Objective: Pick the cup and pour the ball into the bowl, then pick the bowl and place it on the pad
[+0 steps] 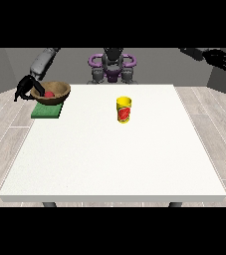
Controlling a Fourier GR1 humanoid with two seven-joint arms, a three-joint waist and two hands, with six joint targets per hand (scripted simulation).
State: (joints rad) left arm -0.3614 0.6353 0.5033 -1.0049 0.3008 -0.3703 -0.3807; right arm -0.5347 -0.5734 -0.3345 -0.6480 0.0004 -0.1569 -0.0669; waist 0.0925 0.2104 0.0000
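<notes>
At the far corner of the tabletop [109, 154], on the view's left, the brown bowl [52, 92] was held above the green pad [46, 111], with the red ball [49, 94] lying inside it. The pad lay flat at the tabletop's edge, and the bowl hung over its far part. The robot hand at the view's left [25, 88] was at the bowl's outer rim, its dark fingers curled against that side and grasping the bowl. The yellow cup [124, 110] with a red mark on its side stood upright near the tabletop's middle, well apart from the bowl and from both hands. The robot hand at the view's right [217, 58] hung raised beyond the tabletop's far right corner, fingers spread and released, touching nothing
</notes>
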